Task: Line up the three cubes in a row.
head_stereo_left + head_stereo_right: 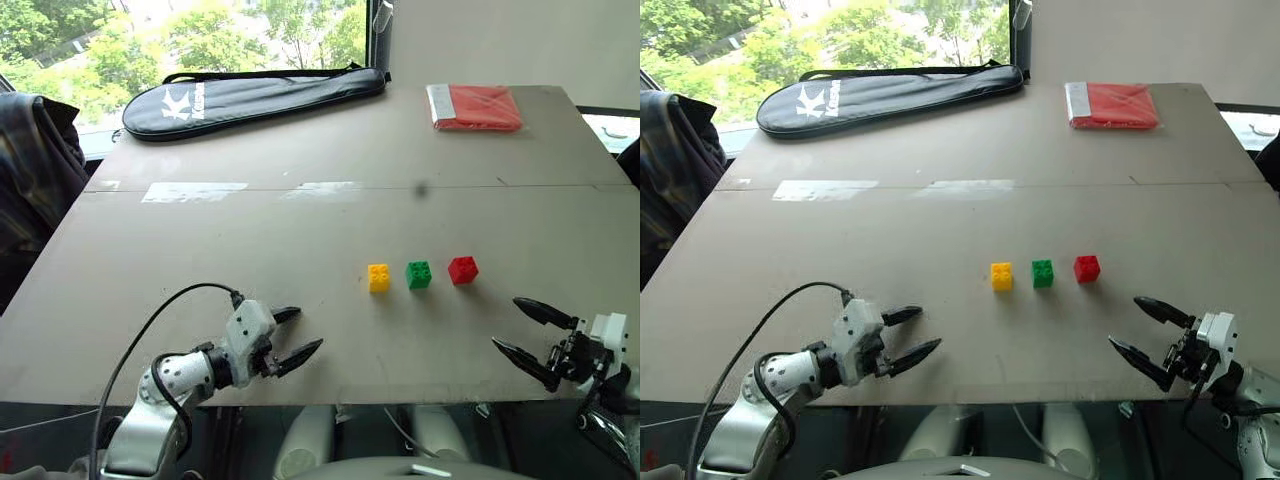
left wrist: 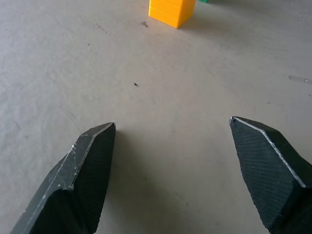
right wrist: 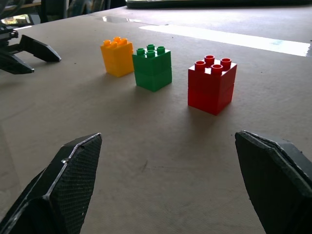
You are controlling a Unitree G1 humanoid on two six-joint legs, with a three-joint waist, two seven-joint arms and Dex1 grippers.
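Between the two claws, three studded plastic bricks stand in one row on the grey worktop (image 1: 200, 240): yellow brick (image 1: 379, 277), green brick (image 1: 419, 274), red brick (image 1: 462, 270). Left claw (image 1: 293, 334) and right claw (image 1: 513, 327) both gape empty near the front edge, bare board around them.

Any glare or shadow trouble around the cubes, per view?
Left eye view: bright window glare streaks on the table well behind the cubes; yellow cube, green cube and red cube evenly lit, with soft, short shadows. Right wrist view: glare band far behind, studs crisp. Left wrist view: yellow cube cut off at the frame edge.
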